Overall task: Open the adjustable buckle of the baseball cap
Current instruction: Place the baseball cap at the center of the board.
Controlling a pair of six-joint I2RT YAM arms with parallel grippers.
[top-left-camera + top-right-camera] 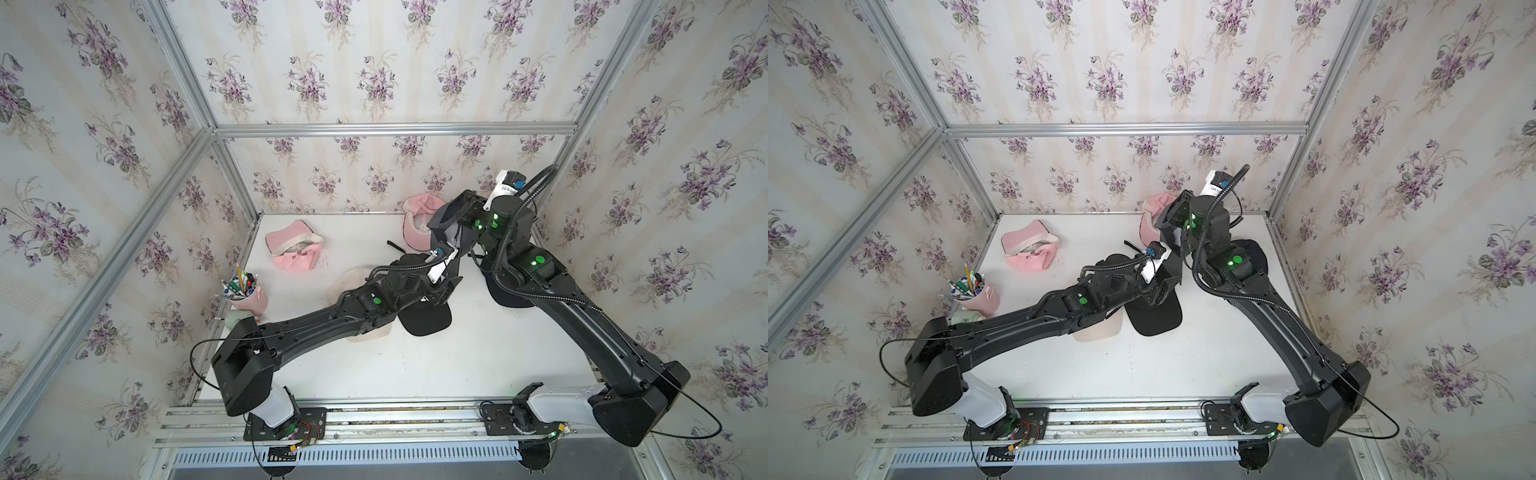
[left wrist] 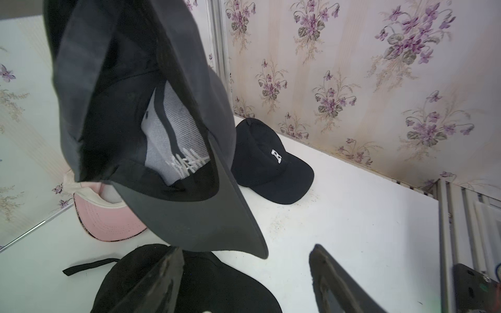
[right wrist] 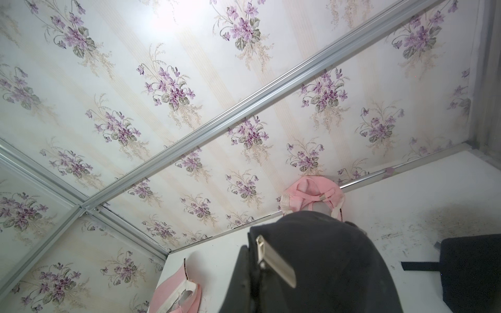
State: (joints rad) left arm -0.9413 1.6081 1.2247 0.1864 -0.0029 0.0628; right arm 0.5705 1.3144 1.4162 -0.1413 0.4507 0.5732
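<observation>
A dark grey baseball cap point(image 1: 451, 235) point(image 1: 1168, 239) hangs in the air over the table's back right, held by my right gripper point(image 1: 461, 212) point(image 1: 1177, 216), which is shut on its rear edge. In the right wrist view the cap's fabric point(image 3: 325, 257) fills the foreground, and the silver metal buckle point(image 3: 273, 261) lies against my right gripper point(image 3: 254, 284). I cannot tell whether the buckle's flap is lifted. From the left wrist view I look into the cap's underside point(image 2: 168, 135). My left gripper point(image 2: 245, 260) point(image 1: 446, 286) stands open just under the brim tip, holding nothing.
A black cap point(image 2: 206, 284) point(image 1: 424, 320) with a loose strap lies under my left gripper. Another black cap with a white letter point(image 2: 271, 162) sits by the right wall. Two pink caps point(image 1: 293, 245) point(image 1: 419, 224), a beige cap point(image 1: 353, 282) and a pink pen cup point(image 1: 245, 297) stand further left.
</observation>
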